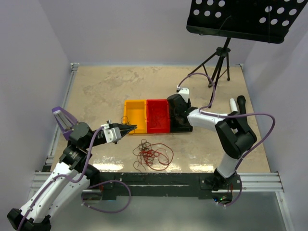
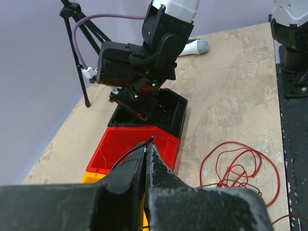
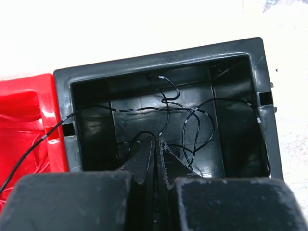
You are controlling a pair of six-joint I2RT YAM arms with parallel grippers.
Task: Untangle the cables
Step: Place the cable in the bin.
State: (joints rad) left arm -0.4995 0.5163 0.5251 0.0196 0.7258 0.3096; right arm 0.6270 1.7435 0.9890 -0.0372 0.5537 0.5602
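**Pincer and cable positions: left arm nearer the snarl**

Top view: The cables (image 1: pixel 153 154) lie as a loose red and dark snarl on the table (image 1: pixel 96 91), in front of the row of trays and between the two arms. The snarl spreads slightly wider across the table than deep. The left pincer (image 1: pixel 131 128) points at the yellow tray (image 1: pixel 135 111). The right pincer (image 1: pixel 176 117) hangs over the black tray (image 1: pixel 183 127). The left pincer is judged the nearer; the snarl lies to its right, toward the arm bases.

Left wrist view: The left pincer (image 2: pixel 147 147) is pressed together, pinching a black strand (image 2: pixel 129 155) above the yellow tray (image 2: pixel 120 144). The cables (image 2: pixel 240 166) sit to the right, well apart.

Right wrist view: The right pincer (image 3: pixel 156 142) is pressed together inside the black tray (image 3: pixel 159 60), among coiled dark wires. Whether it pinches one cannot be told. The black strand (image 3: pixel 48 134) leaves over the tray's left wall.
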